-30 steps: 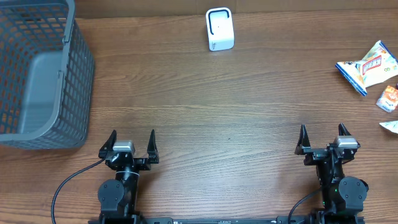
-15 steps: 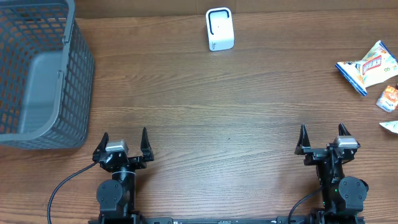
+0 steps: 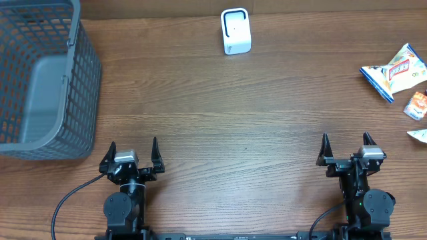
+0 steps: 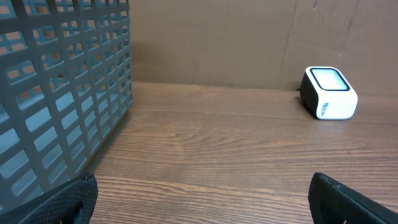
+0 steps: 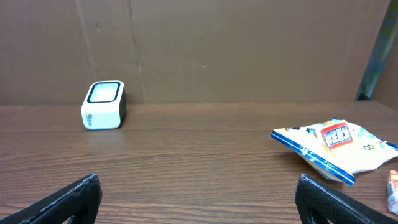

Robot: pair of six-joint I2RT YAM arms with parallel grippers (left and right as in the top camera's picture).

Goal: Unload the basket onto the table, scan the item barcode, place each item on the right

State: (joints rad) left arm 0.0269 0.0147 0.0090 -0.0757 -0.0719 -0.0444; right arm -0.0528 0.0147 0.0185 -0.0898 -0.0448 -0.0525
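Observation:
The white barcode scanner point(image 3: 235, 31) stands at the table's far edge, with its window facing the arms; it also shows as the scanner point(image 4: 329, 93) and the scanner point(image 5: 104, 104) in the wrist views. The items are snack packets at the far right: a white and blue packet point(image 3: 397, 72) point(image 5: 336, 146), a small orange one point(image 3: 417, 105) and a white one point(image 3: 419, 136). My left gripper point(image 3: 133, 148) point(image 4: 202, 199) is open and empty at the near left. My right gripper point(image 3: 345, 141) point(image 5: 199, 199) is open and empty at the near right, a little short of the packets.
A grey plastic basket point(image 3: 40, 80) fills the far left corner, and its mesh wall point(image 4: 56, 93) is close on the left of my left gripper. A brown board backs the table behind the scanner.
The left gripper shifted slightly left during the first half second and has been still since. The right arm and all objects have not moved.

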